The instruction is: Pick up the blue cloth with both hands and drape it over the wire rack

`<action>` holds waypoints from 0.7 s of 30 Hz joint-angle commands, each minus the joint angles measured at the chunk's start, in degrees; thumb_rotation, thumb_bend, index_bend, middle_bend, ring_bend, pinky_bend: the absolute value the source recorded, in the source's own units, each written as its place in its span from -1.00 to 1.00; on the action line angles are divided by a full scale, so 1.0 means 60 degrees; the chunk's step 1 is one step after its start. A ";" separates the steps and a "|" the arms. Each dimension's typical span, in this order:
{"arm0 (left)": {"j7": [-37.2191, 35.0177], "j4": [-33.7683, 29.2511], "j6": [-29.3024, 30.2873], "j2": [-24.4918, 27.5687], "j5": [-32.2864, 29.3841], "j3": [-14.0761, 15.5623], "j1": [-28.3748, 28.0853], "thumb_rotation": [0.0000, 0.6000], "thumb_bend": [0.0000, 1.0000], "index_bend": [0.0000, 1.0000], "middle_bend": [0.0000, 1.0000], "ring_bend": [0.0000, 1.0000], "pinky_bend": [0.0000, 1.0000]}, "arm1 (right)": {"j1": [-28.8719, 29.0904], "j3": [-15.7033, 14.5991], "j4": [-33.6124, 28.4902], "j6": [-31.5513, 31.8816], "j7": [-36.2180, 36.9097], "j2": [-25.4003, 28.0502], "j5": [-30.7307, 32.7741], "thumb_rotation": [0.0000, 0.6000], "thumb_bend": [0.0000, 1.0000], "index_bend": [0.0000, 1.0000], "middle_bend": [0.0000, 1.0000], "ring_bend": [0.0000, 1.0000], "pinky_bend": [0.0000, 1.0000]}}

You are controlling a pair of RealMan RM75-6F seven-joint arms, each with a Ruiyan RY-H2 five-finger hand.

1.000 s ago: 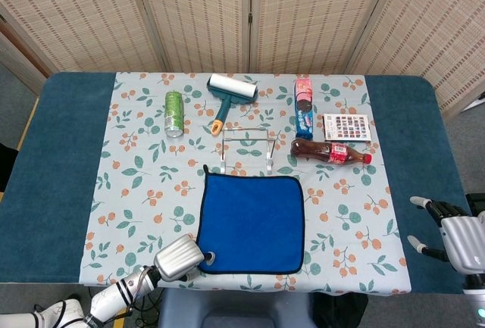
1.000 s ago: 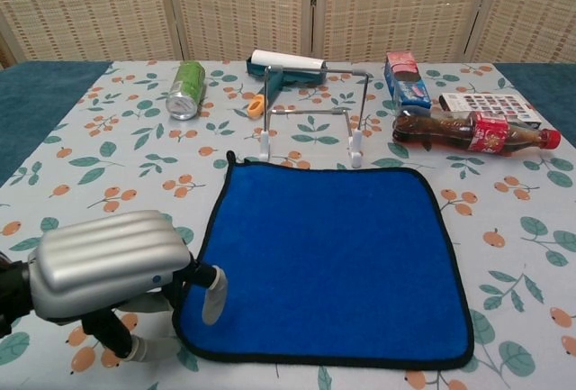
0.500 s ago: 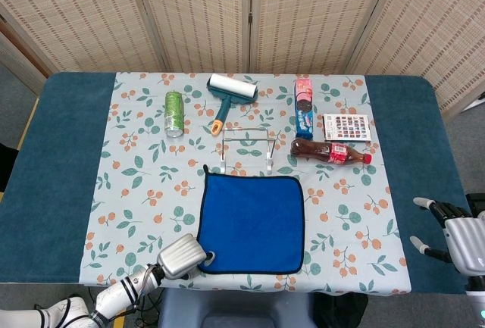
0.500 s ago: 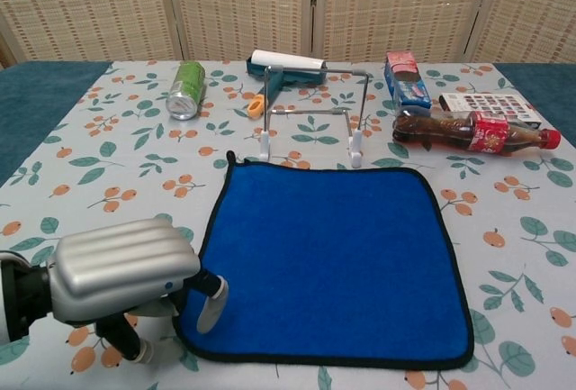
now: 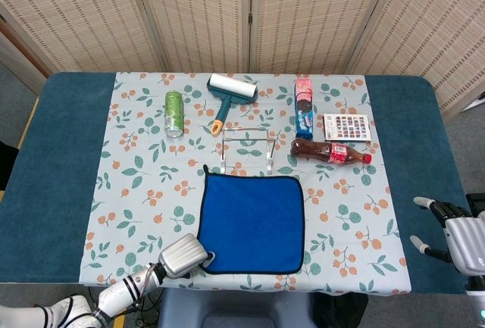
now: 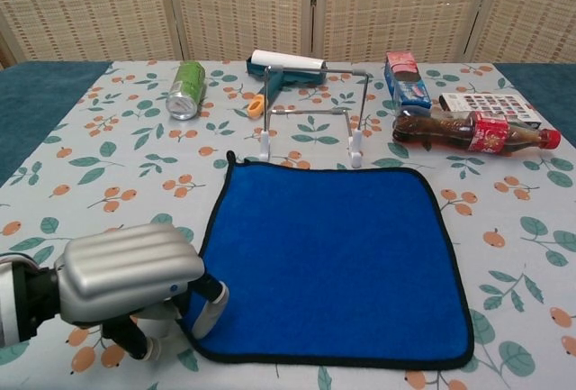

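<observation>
The blue cloth (image 5: 252,222) (image 6: 333,259) lies flat on the floral tablecloth, just in front of the wire rack (image 5: 246,148) (image 6: 313,120). My left hand (image 5: 183,256) (image 6: 130,277) sits at the cloth's near left corner, one fingertip (image 6: 209,307) lying on the cloth's edge. The hand's silver back hides whether the corner is pinched. My right hand (image 5: 455,235) hovers by the table's right edge, far from the cloth, fingers spread and holding nothing. It does not show in the chest view.
Behind the rack lie a green can (image 5: 174,112), a lint roller (image 5: 227,95) and a pink and blue snack box (image 5: 304,104). A cola bottle (image 5: 330,151) lies right of the rack, with a patterned card (image 5: 347,127) beyond it.
My left hand has stayed nearly in place at the cloth's near left corner, and the corner has bunched in slightly. The right hand has barely moved.
</observation>
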 commanded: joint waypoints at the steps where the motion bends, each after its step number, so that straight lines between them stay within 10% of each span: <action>1: -0.0022 0.0032 -0.0013 -0.0029 -0.0029 0.0020 -0.0025 1.00 -0.18 0.15 1.00 0.99 1.00 | 0.0008 0.0004 -0.0004 -0.0011 -0.0002 0.0001 -0.0001 1.00 -0.66 -0.44 -0.27 -0.33 -0.20; 21: -0.0572 -0.0061 0.0660 0.0019 0.0005 0.0062 0.0027 1.00 -0.07 0.23 1.00 0.98 1.00 | 0.2049 -0.0617 -0.0939 -0.2249 -0.1081 -0.0313 -0.2715 1.00 -0.66 -0.42 -0.13 -0.21 -0.06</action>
